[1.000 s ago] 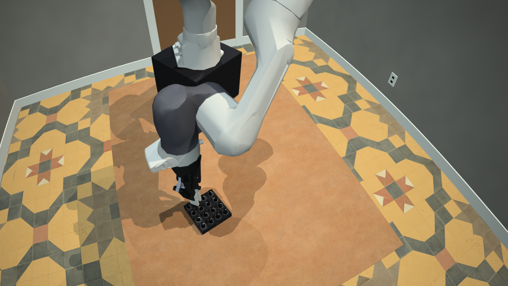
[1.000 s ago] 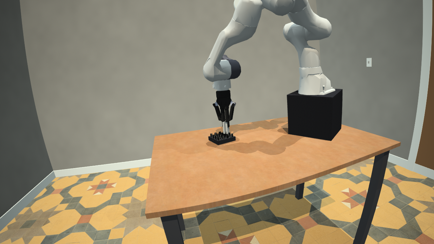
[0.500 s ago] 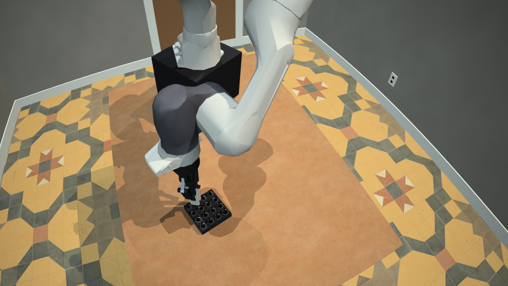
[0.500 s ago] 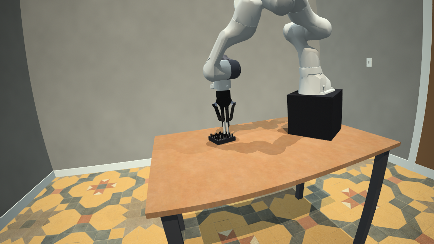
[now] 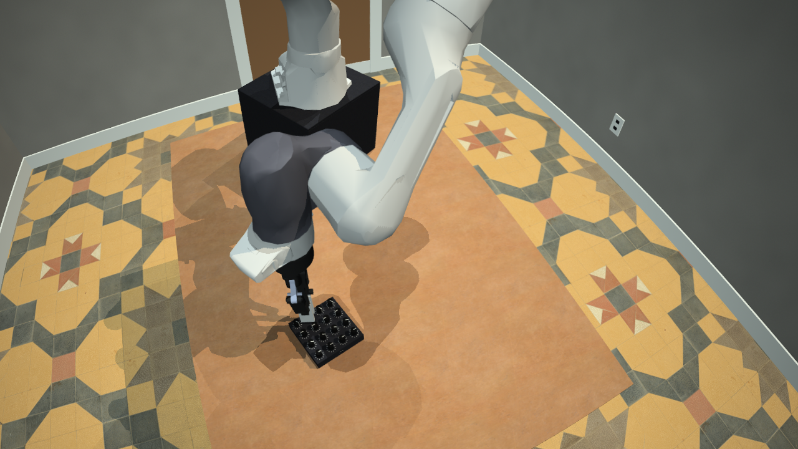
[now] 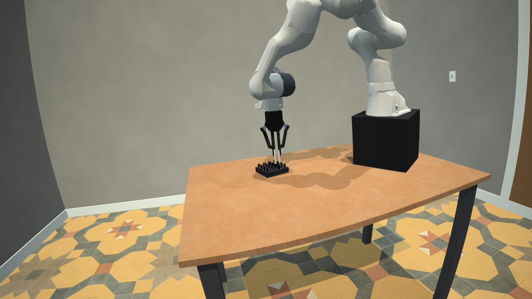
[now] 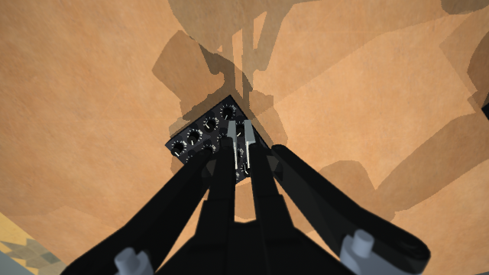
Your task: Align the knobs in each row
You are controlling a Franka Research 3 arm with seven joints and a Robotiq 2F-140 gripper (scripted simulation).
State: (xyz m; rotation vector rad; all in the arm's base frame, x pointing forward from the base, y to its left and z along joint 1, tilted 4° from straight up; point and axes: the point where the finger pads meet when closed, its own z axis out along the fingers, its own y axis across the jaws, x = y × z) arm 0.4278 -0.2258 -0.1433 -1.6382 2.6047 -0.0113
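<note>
1. Knob box (image 5: 331, 335) sits flat on the surface (image 5: 474, 307) in the top view. The tool (image 5: 301, 313) points down at a knob along the edge of the box nearest the arm's black stand (image 5: 335, 120). The rest of the box lies away from the stand, past the tool.
2. Side view next: the tool (image 6: 276, 160) stands straight up over the knob box (image 6: 271, 170). Its tips reach in among the knobs at the side nearer the stand (image 6: 385, 141). The box rests on its feet.
3. Wrist view last: the two grey fingers are close together, with one knob (image 7: 239, 134) in the thin gap. I think the tool is pinched on that knob. Its name is too small to read. Turning it means spinning the tool around its own long, upright line, right above the knob's middle.
</note>
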